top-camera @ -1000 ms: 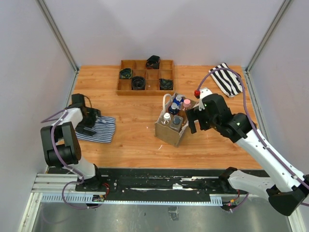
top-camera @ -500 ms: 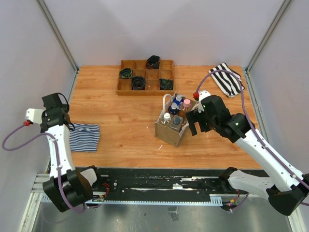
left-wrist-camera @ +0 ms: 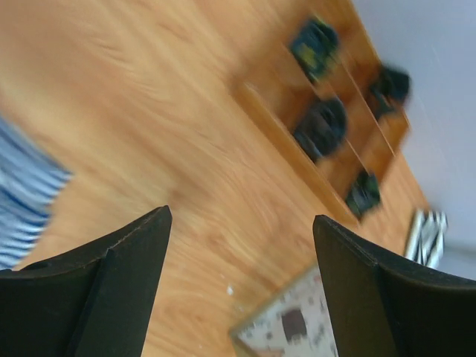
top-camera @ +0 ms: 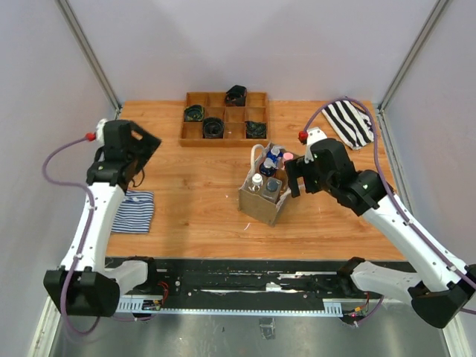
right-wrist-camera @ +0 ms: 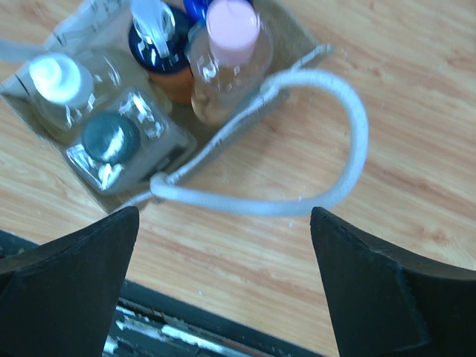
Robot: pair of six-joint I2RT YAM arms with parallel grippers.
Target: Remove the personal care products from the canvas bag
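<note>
The canvas bag [top-camera: 260,201] stands near the middle of the table [top-camera: 193,216], its bottles upright inside, among them a pink-capped bottle [right-wrist-camera: 229,52]. The right claw [right-wrist-camera: 223,212] is spread wide and holds nothing, poised just beside the bag's right edge, above a white rope handle [right-wrist-camera: 338,97]. The left claw [left-wrist-camera: 240,216], also wide open and empty, hangs over bare wood well to the bag's left.

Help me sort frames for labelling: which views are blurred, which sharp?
Left wrist: smeared throughout, the wooden tray and striped cloth soft. Right wrist: fairly crisp, the pink-capped bottle clear. Top external: sharp, evenly lit, the canvas bag well defined.
</note>
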